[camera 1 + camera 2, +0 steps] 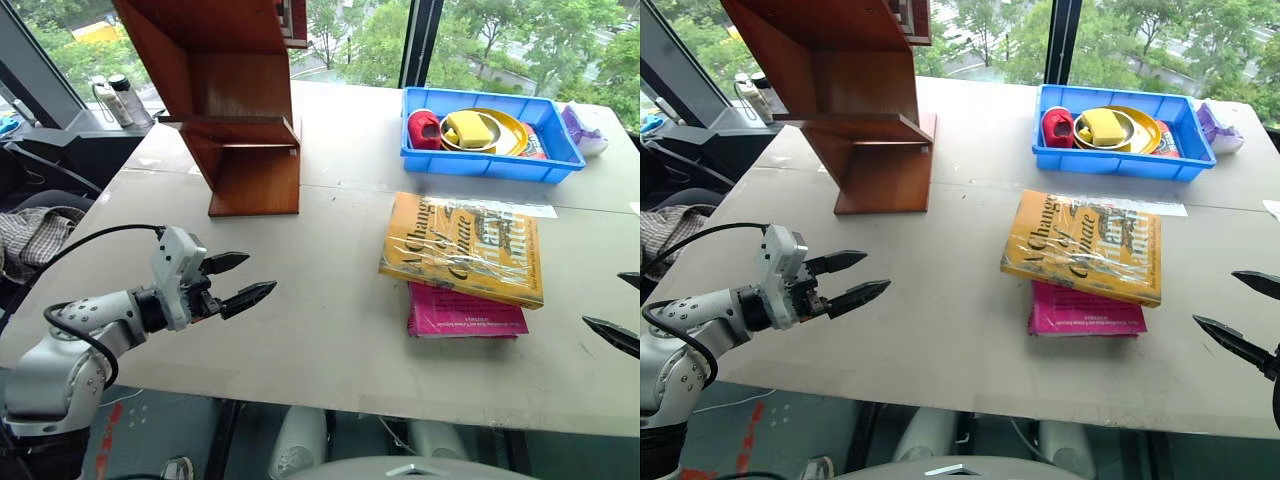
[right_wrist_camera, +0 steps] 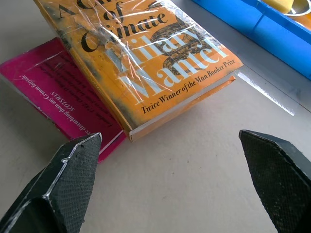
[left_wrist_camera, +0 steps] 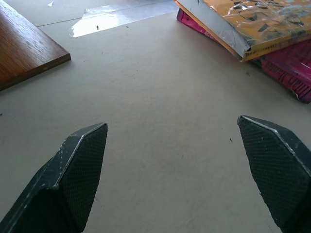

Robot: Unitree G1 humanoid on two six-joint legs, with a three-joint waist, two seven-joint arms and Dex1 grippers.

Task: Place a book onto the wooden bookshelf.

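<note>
The yellow-orange book (image 1: 463, 247) in its glossy plastic cover lies flat on the table, resting on a thinner magenta-pink book (image 1: 463, 315). The wooden bookshelf (image 1: 230, 100) stands at the table's far left. My left gripper (image 1: 240, 280) hovers open over bare table at the near left, well apart from the book (image 3: 252, 22), with nothing between its fingers. At the right edge my right gripper (image 1: 1235, 310) is open too, its fingers empty; in the right wrist view the book (image 2: 146, 63) lies just ahead of its fingertips (image 2: 73, 170).
A blue tray (image 1: 490, 160) with a yellow plate, a yellow block and a red item stands behind the books. A strip of clear tape (image 1: 515, 208) runs along the table seam. Bottles (image 1: 118, 98) stand on a ledge past the table's left corner.
</note>
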